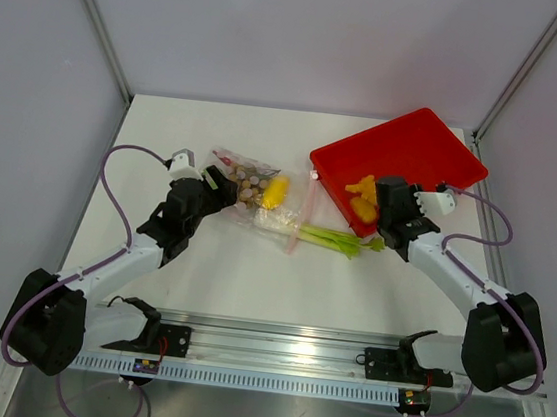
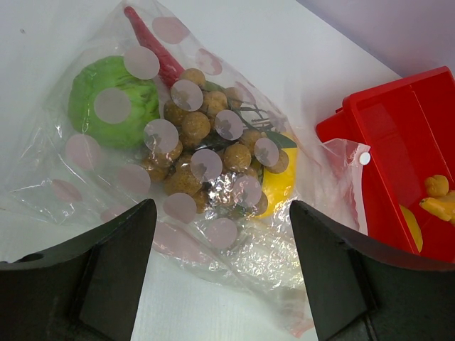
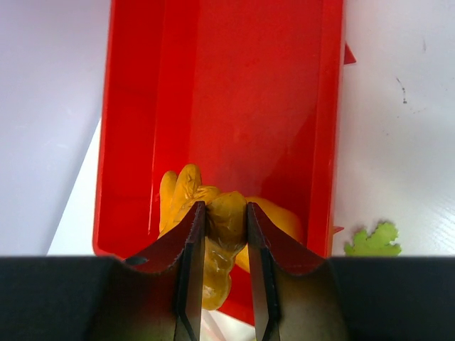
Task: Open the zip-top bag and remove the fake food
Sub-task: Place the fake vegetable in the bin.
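The clear zip-top bag (image 1: 255, 194) (image 2: 213, 234) lies crumpled on the table with its pink-red strip (image 2: 153, 46) at the right end. Inside it are a green round fruit (image 2: 106, 106), tan balls (image 2: 192, 135) and a yellow piece (image 2: 281, 183). My left gripper (image 1: 218, 192) (image 2: 222, 213) hovers open over the bag, holding nothing. A green celery stalk (image 1: 330, 239) lies on the table by the bag's right end. Over the near end of the red tray (image 1: 416, 154) (image 3: 249, 85), my right gripper (image 1: 377, 208) (image 3: 226, 213) is shut on a yellow-orange fake food piece (image 3: 217, 277). More yellow pieces (image 3: 181, 188) lie in the tray.
The red tray's corner (image 2: 405, 121) shows to the right of the bag in the left wrist view. A celery leaf (image 3: 373, 241) lies on the white table just in front of the tray. Grey walls stand behind and on both sides of the table.
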Action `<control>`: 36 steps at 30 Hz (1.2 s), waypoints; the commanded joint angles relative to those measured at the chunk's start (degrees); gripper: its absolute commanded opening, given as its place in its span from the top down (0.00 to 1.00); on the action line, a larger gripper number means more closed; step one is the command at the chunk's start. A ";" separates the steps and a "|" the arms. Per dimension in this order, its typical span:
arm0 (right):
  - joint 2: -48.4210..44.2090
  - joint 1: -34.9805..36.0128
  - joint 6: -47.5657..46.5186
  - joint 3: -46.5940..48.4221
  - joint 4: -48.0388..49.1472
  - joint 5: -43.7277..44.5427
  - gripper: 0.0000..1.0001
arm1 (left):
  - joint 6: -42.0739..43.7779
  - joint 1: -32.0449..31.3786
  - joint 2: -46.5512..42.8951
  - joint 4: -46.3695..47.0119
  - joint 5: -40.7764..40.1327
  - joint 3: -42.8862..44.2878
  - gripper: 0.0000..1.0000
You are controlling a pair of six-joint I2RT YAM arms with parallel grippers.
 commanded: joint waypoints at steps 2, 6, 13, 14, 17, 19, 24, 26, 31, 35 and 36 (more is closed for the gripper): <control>1.79 -3.75 1.10 -0.22 2.52 -2.69 0.74 | -0.14 -0.10 -0.40 2.45 0.27 1.65 0.21; 3.98 -5.77 1.98 -0.31 2.52 -5.25 0.75 | -0.14 -0.10 -0.31 2.62 0.36 1.65 0.21; 7.41 -7.53 3.74 0.74 -0.11 -6.21 0.75 | -0.05 -0.10 0.04 2.80 0.54 1.65 0.20; 7.94 -7.45 3.83 1.01 -0.46 -6.22 0.75 | -0.05 -0.10 0.13 2.80 0.45 1.65 0.20; 8.73 -7.71 4.35 1.80 -1.78 -6.04 0.75 | 0.04 -0.10 0.13 2.80 0.62 1.65 0.21; 9.43 -7.71 4.27 2.15 -2.40 -6.04 0.75 | -0.05 -0.10 0.22 2.80 0.63 1.65 0.21; 10.31 -7.80 4.62 2.76 -3.45 -6.30 0.72 | 0.04 -0.10 0.31 2.80 0.63 1.74 0.21; 10.23 -7.80 4.88 2.85 -3.89 -6.30 0.70 | 0.04 -0.10 0.22 2.80 0.63 1.74 0.21; 9.96 -7.88 5.06 2.77 -4.07 -6.13 0.66 | 0.04 -0.10 0.22 2.80 0.71 1.74 0.21; 10.05 -7.88 5.15 2.77 -4.07 -6.13 0.62 | 0.04 -0.10 0.31 2.71 0.63 1.83 0.21; 9.96 -7.88 5.06 2.77 -4.24 -6.13 0.61 | 0.04 -0.10 0.31 2.71 0.63 1.83 0.21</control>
